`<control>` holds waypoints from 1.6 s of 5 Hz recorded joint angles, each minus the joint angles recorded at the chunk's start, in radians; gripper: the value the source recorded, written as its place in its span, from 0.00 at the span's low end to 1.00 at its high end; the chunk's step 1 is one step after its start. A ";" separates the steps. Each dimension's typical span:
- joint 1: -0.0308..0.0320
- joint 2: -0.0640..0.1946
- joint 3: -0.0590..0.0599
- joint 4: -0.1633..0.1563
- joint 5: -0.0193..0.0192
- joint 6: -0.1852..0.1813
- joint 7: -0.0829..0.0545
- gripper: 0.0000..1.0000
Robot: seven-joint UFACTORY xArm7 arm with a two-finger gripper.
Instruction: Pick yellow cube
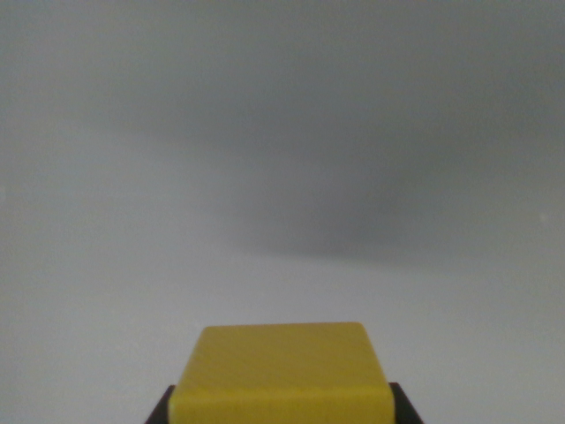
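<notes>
Claw point(282, 408) fingers either side of yellow cube point(282, 371).

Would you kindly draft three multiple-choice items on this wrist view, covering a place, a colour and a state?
1. Where in the wrist view is the glossy yellow cube?
A. top left
B. bottom centre
C. far right

2. What colour is the plain surface behind it?
A. light grey
B. red
C. green

3. What flanks the cube's lower corners?
A. nothing
B. a person's hand
C. dark fingers on both sides

Answers: 1 B, it fills the lower middle edge. 2 A, the background is uniform grey with a soft shadow. 3 C, dark parts show at each corner, though actual contact cannot be confirmed.
</notes>
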 joint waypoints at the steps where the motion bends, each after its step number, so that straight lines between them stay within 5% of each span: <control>1: -0.0006 -0.020 0.000 0.026 0.0032 0.046 -0.002 1.00; 2: -0.0006 -0.020 0.000 0.026 0.0032 0.046 -0.002 1.00; 5: -0.0018 -0.061 -0.001 0.080 0.0098 0.141 -0.007 1.00; 8: -0.0024 -0.081 -0.001 0.107 0.0130 0.188 -0.010 1.00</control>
